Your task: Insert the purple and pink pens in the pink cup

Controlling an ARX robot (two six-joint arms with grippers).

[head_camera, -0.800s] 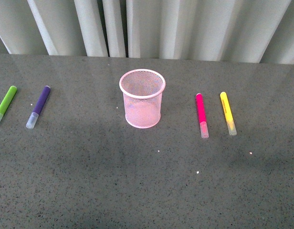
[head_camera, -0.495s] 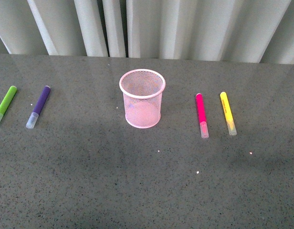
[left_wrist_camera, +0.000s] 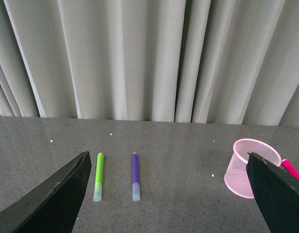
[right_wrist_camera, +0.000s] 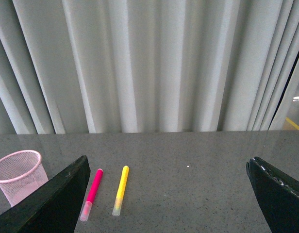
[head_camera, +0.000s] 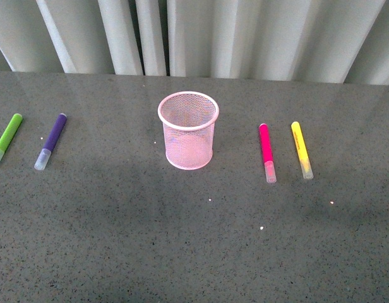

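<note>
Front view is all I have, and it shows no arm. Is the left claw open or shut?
Observer: Open. The left claw is spread wide and holds nothing.
Operator: And the right one?
Observer: The right claw is also open and empty.
Operator: What does the left claw point at?
Observer: Its camera shows the purple pen lying ahead of it on the table, next to the green pen. The cup is partly hidden behind one claw tip.

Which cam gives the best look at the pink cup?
Front view: the cup stands whole and unblocked, mid-frame, rim and mesh clear. Left wrist view: a finger of the left hand covers part of the cup. Right wrist view: the cup sits at the frame edge, its base behind a finger of the right hand.
</note>
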